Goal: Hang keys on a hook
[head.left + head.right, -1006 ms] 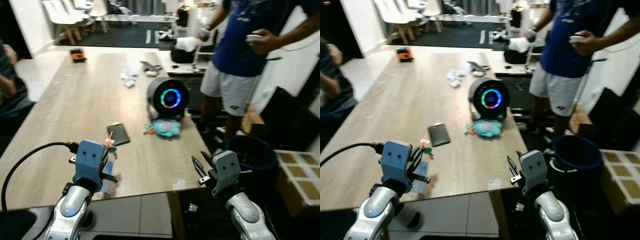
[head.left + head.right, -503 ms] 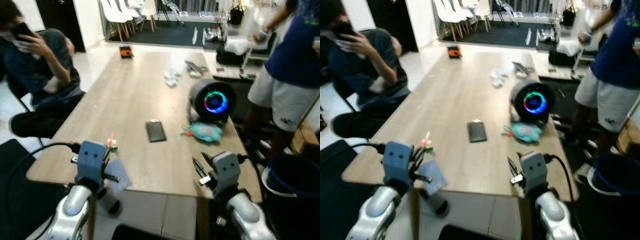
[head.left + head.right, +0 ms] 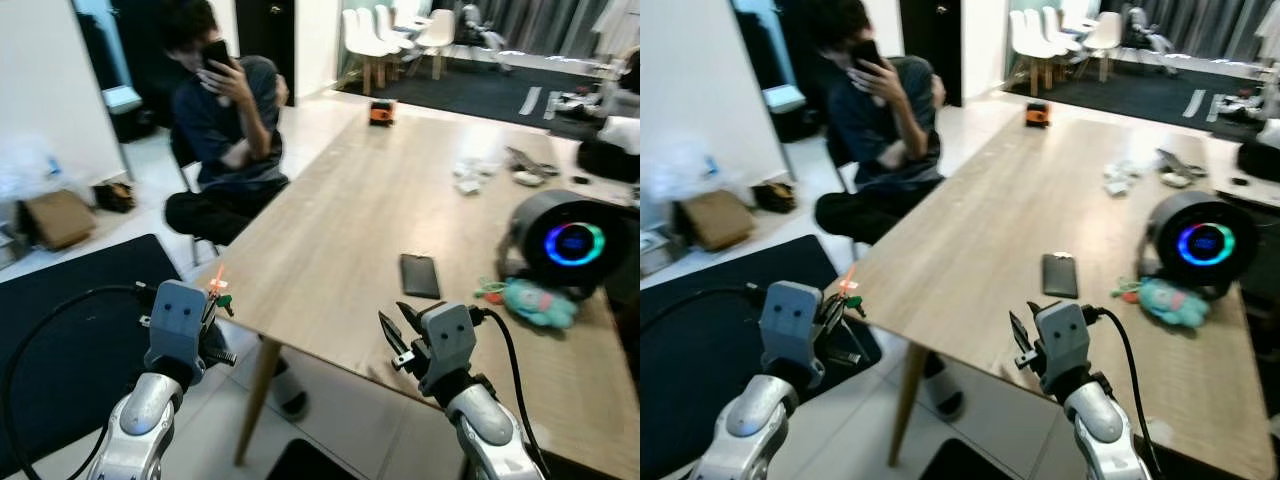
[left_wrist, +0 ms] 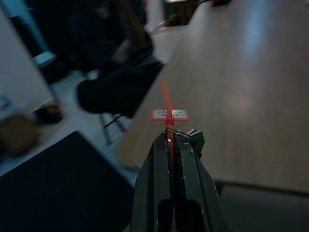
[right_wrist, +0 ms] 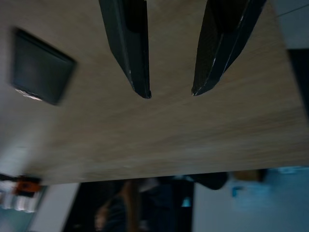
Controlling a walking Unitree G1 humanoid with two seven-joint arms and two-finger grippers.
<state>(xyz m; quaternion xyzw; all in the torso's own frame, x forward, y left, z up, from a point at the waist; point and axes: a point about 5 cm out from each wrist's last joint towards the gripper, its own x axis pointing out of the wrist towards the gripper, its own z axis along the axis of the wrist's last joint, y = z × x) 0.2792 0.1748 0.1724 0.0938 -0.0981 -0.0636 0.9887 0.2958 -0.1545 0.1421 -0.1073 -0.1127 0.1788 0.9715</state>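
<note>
Readable text: none.
White tag [image 4: 169, 114] on the keys [image 4: 186, 137] carries print, too blurred to read.

A long wooden bench [image 3: 370, 220] is stretching away from the camera on a pale tiled floor [image 3: 330, 400]. A dark phone [image 3: 420, 275] is lying flat near the bench's near edge. Beside it a turquoise plush toy [image 3: 535, 302] is resting just in front of a round black speaker [image 3: 565, 243] (its ring is glowing blue and green). Farther back, small pale bits [image 3: 468, 178] are lying scattered, and an orange object [image 3: 381, 112] is sitting at the far end. A black mat [image 3: 90, 330] is covering the floor beside the bench.
</note>
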